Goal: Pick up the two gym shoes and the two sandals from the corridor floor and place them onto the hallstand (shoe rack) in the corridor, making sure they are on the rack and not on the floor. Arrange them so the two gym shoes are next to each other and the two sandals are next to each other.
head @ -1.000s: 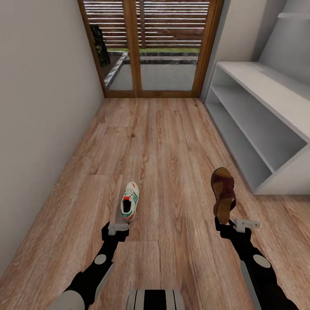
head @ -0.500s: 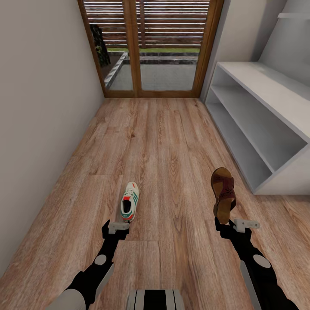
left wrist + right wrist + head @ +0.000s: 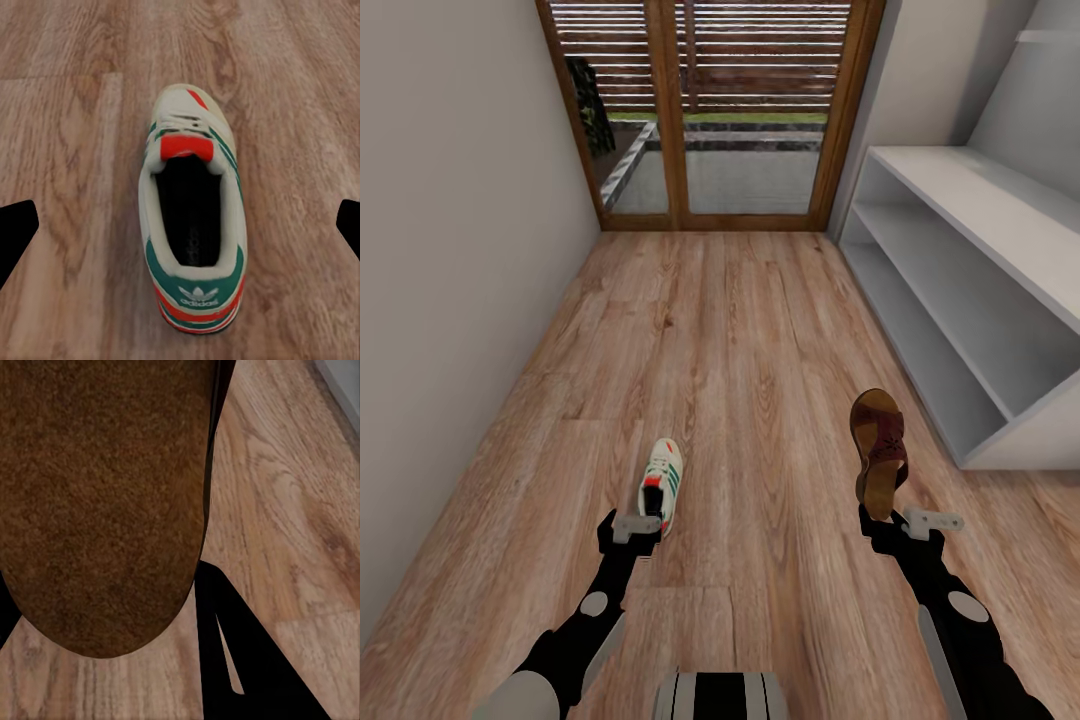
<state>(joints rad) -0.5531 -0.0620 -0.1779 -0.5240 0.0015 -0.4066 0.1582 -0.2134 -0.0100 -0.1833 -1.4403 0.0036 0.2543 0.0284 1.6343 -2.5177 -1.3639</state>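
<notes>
One gym shoe (image 3: pixel 661 483), white with green stripes and red accents, lies on the corridor floor (image 3: pixel 740 330), toe pointing away from me. My left gripper (image 3: pixel 634 524) hovers just behind its heel, open; in the left wrist view the gym shoe (image 3: pixel 193 232) sits between the spread fingertips (image 3: pixel 16 234). My right gripper (image 3: pixel 881 514) is shut on the heel of a reddish-brown sandal (image 3: pixel 879 447), held up off the floor. Its tan sole (image 3: pixel 105 495) fills much of the right wrist view. The white hallstand (image 3: pixel 980 225) stands to the right.
A plain wall (image 3: pixel 450 250) bounds the corridor on the left. A wood-framed glass door (image 3: pixel 710 110) closes the far end. Open floor lies between the shoe and the hallstand's low shelves (image 3: pixel 930 340).
The view has crept forward, so the gym shoe now lies closer to my left gripper. The sandal stays in my right gripper.
</notes>
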